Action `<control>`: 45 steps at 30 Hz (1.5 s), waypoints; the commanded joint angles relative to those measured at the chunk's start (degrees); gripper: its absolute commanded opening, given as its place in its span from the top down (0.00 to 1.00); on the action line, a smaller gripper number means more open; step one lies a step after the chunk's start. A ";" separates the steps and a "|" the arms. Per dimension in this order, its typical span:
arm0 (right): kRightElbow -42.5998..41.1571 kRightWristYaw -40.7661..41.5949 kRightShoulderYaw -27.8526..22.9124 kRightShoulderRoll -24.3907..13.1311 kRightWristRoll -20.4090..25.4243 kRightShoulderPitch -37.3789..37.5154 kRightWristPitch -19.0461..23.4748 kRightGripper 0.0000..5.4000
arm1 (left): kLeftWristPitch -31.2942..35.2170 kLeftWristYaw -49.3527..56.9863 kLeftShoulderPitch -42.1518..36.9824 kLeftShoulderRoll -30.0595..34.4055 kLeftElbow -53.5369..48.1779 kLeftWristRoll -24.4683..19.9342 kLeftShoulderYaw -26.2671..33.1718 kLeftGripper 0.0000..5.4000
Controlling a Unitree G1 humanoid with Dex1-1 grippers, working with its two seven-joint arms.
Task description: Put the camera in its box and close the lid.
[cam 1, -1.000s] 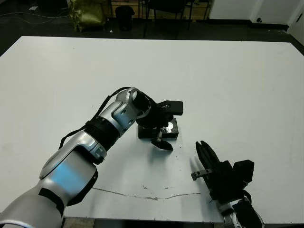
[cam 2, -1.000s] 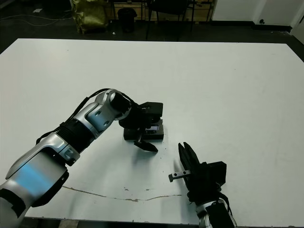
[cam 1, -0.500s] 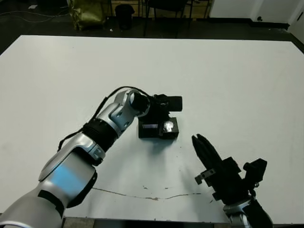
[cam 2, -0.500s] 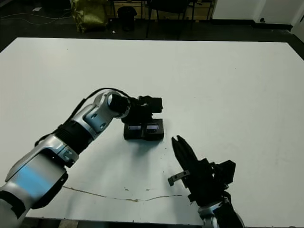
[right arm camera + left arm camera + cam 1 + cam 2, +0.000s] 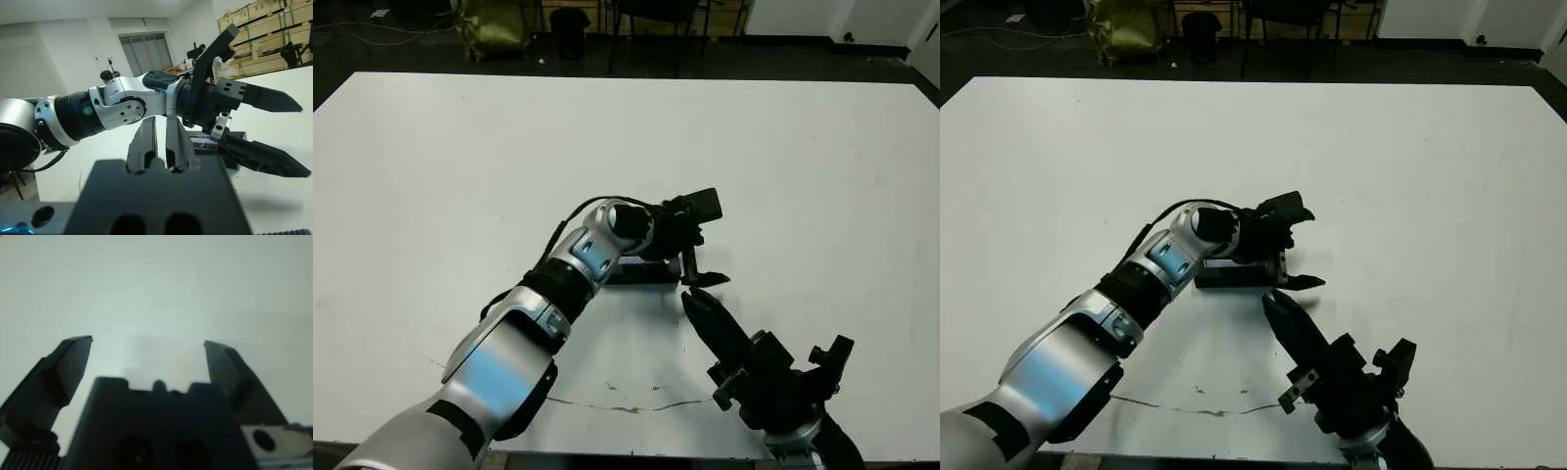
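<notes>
the box [image 5: 1234, 274] sits near the middle of the white table [image 5: 822, 166], a low black slab half hidden behind the left gripper [image 5: 690, 250]. from here the lid looks to be on it already, though i can't make out the seam, and the camera isn't visible at all, presumably inside. the left gripper's fingers are spread wide, holding nothing, hanging just at the box's right end. the right gripper [image 5: 1278, 311] points in from the near edge with its fingers pressed together, empty too, its tip just short of the box.

i'd judge the thing light and rigid, with a glossy top that would slide under a push. any hold should go across the short side walls, not the slick top; a press to seat the lid belongs flat and centred.
</notes>
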 commanded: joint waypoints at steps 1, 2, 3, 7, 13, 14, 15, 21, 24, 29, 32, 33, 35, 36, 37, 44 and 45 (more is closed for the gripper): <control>0.92 -0.09 0.25 -1.03 -0.56 1.03 -0.02 1.00 | 0.96 -1.21 0.90 0.00 0.99 -0.70 0.73 0.00; 1.24 0.22 0.24 -0.96 -0.69 0.90 -0.53 1.00 | 0.81 -1.22 1.22 -0.03 0.83 -0.84 0.91 0.00; 1.23 0.37 0.27 -0.95 -0.30 0.84 -0.39 1.00 | 1.16 -1.02 1.57 -0.12 0.58 -1.27 1.35 0.00; 0.98 0.40 0.03 -0.73 0.26 0.68 -0.74 1.00 | 8.88 3.75 5.24 -1.70 -3.62 -7.54 8.11 0.00; 0.99 -1.19 -2.96 -0.76 -1.44 -0.35 -2.78 1.00 | 19.51 22.06 17.18 -3.80 -28.13 -17.14 20.25 0.16; 1.00 -1.53 -3.52 -0.77 -1.59 -0.69 -2.84 1.00 | 21.03 24.46 18.59 -3.79 -32.70 -19.25 22.27 0.21; 1.00 -1.82 -3.97 -0.87 -1.61 -1.04 -2.74 1.00 | 22.10 26.42 19.80 -3.62 -36.92 -21.11 23.93 0.26; -1.52 -7.22 -5.01 -1.29 -3.51 -1.17 1.23 1.00 | 27.07 32.63 25.61 0.23 -56.25 -33.20 33.51 0.53; -1.53 -9.54 -5.39 -1.15 -3.82 -1.34 2.89 1.00 | 28.52 34.98 29.67 2.23 -62.14 -39.30 38.57 0.67; -2.92 -17.24 -6.21 -0.02 -7.09 -1.69 7.69 1.00 | 23.83 36.35 40.40 4.10 -67.29 -41.95 42.76 0.91; -2.63 -21.98 -6.32 1.14 -11.14 -2.63 8.79 1.00 | 16.70 33.86 47.30 3.84 -67.55 -40.80 42.86 1.00; -2.32 -23.31 -6.33 1.72 -12.01 -3.10 9.06 1.00 | 12.24 32.71 49.86 3.43 -66.94 -39.03 42.40 1.00; -1.59 -25.30 -6.48 2.91 -12.80 -4.11 9.58 1.00 | 2.61 30.85 54.22 2.68 -64.73 -34.63 41.33 1.00; -1.03 -26.29 -6.61 3.61 -13.20 -4.68 9.59 1.00 | -0.54 31.36 56.68 2.29 -64.28 -32.18 40.56 1.00; -0.48 -27.19 -6.77 4.29 -13.38 -5.25 9.72 1.00 | -1.81 32.82 59.07 1.86 -64.54 -29.99 39.56 1.00; 4.87 -31.33 -8.09 7.73 -15.89 -8.82 8.14 1.00 | -14.71 33.26 63.86 -0.60 -55.15 -25.20 34.52 1.00; 5.35 -31.82 -8.29 8.23 -15.95 -9.09 8.21 1.00 | -17.42 33.39 63.19 -0.59 -53.26 -23.90 33.81 1.00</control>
